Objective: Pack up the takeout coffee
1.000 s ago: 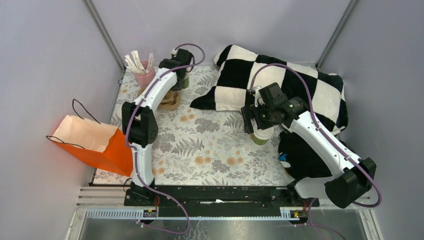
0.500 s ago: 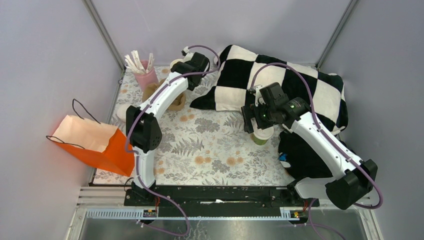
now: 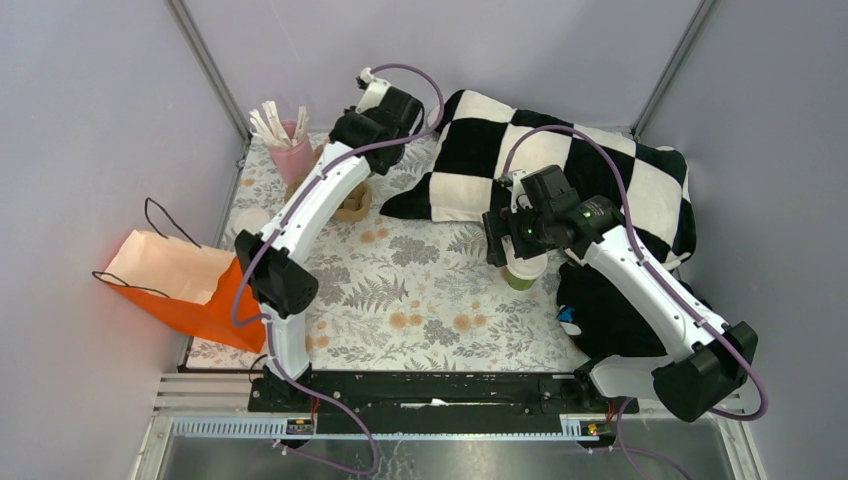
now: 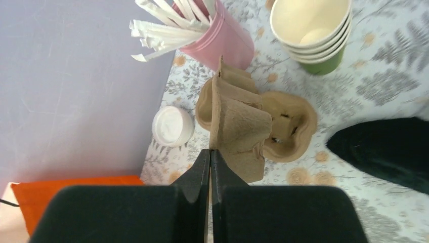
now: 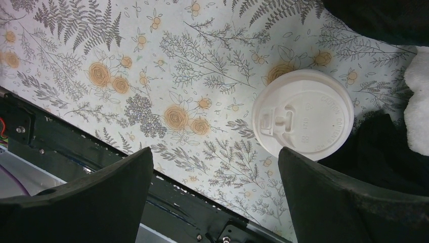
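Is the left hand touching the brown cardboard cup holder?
Not touching. The left wrist view shows the left hand above the cup holder, fingers shut.

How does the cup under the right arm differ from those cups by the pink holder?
The takeout coffee wears a white lid; the stacked cups are open, cream insides showing. The takeout coffee is a single cup; the stacked cups are several nested together. Both stand upright and have green walls.
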Action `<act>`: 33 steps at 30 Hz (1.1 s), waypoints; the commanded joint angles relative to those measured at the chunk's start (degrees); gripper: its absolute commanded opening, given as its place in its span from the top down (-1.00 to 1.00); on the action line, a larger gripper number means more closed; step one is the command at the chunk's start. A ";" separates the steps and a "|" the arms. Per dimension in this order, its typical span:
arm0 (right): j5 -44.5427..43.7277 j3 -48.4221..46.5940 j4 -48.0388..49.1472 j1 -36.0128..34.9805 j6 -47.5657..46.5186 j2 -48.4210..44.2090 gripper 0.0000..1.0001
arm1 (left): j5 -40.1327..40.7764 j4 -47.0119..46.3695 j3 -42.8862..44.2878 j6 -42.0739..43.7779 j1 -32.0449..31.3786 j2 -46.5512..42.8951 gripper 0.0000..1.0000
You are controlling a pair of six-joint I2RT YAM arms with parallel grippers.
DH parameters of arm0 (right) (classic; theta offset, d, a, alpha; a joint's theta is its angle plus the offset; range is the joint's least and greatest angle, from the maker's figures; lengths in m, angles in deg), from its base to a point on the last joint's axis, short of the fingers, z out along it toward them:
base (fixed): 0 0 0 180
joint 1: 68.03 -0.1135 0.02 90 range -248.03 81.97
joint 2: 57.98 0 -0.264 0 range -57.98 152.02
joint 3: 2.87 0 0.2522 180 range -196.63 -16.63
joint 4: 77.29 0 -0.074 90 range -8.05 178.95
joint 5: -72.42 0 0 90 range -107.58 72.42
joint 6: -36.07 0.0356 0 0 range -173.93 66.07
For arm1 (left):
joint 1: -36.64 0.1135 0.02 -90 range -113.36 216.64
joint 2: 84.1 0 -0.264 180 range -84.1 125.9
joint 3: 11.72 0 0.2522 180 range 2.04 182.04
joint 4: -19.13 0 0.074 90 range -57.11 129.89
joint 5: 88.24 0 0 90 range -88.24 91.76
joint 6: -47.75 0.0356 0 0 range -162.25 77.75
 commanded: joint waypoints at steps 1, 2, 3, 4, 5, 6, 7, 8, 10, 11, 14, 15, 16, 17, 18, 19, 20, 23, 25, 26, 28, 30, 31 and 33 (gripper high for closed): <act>1.79 -1.56 1.52 0.25 1.37 -1.60 -0.99 | -5.47 8.30 10.69 -10.29 0.18 -4.15 1.00; 2.23 -1.80 1.83 0.24 1.57 -1.54 -0.99 | -8.10 9.96 12.75 -13.10 0.20 -4.45 1.00; 2.73 -2.06 2.18 0.23 1.89 -1.42 -0.99 | -10.96 11.73 14.60 -15.93 0.26 -4.84 1.00; 3.30 -2.39 2.43 0.24 2.18 -1.17 -0.99 | -13.81 12.97 15.72 -19.01 0.41 -5.38 1.00; 4.00 -2.91 2.78 0.24 2.43 -0.96 -0.99 | -17.02 13.51 15.69 -21.50 0.52 -6.32 1.00; 4.76 -3.08 3.34 0.30 2.83 -0.89 -0.99 | -19.70 13.44 14.68 -23.72 0.68 -8.11 1.00; 5.50 -3.19 4.19 0.26 3.27 -0.88 -0.99 | -21.67 13.43 13.48 -25.92 0.80 -9.55 1.00; 6.33 -3.16 5.13 0.26 3.83 -1.00 -0.99 | -23.45 13.16 12.21 -27.71 0.95 -10.93 1.00; 8.80 -2.64 8.34 0.23 4.87 -1.54 -0.99 | -27.33 11.91 8.32 -31.18 1.33 -14.22 1.00; 9.92 -1.85 10.60 -0.09 5.85 -2.07 -0.99 | -29.44 10.93 6.45 -32.75 1.54 -15.81 1.00; 10.40 1.98 22.46 -3.07 9.23 -4.26 -0.99 | -36.13 8.21 1.51 -37.41 3.36 -20.22 1.00; 9.05 3.39 26.58 -4.86 9.91 -4.97 -0.99 | -37.85 7.56 0.51 -38.77 3.88 -21.33 1.00; 6.38 4.90 30.38 -7.34 10.22 -5.64 -0.99 | -39.31 7.27 -0.02 -40.09 4.33 -22.10 1.00; 2.57 5.87 34.14 -10.09 10.08 -6.04 -0.99 | -40.72 7.20 -0.27 -41.22 4.74 -22.58 1.00; -0.87 6.86 37.72 -13.42 9.64 -6.26 -0.99 | -42.04 7.00 -0.51 -42.20 4.91 -22.95 1.00; -3.30 7.50 40.82 -16.09 9.19 -5.96 -0.97 | -43.10 6.67 -0.80 -43.21 5.01 -23.30 1.00; -5.00 7.78 43.60 -18.21 9.04 -5.38 -0.94 | -43.89 6.52 -1.15 -44.16 5.02 -23.68 1.00; -11.21 6.69 49.46 -24.57 7.72 -1.55 -0.86 | -46.40 6.46 -2.09 -46.54 5.29 -24.35 1.00; -14.77 5.80 53.07 -27.04 7.50 1.39 -0.82 | -47.41 6.40 -2.45 -47.11 5.29 -24.53 1.00; -17.21 5.46 54.49 -27.95 7.59 3.03 -0.81 | -47.79 6.46 -2.69 -47.31 5.29 -24.74 1.00; -20.99 5.14 57.68 -28.84 7.40 5.49 -0.79 | -48.32 6.46 -3.12 -47.76 5.29 -24.97 1.00; -25.02 5.47 61.62 -29.40 6.46 7.23 -0.74 | -48.72 6.83 -3.03 -47.86 5.29 -24.96 1.00; -27.45 5.71 64.19 -29.59 5.10 8.08 -0.70 | -49.01 7.00 -2.92 -47.96 5.29 -24.87 1.00; -28.55 5.66 67.11 -29.89 2.15 9.75 -0.60 | -49.63 7.01 -2.67 -48.28 5.34 -24.73 1.00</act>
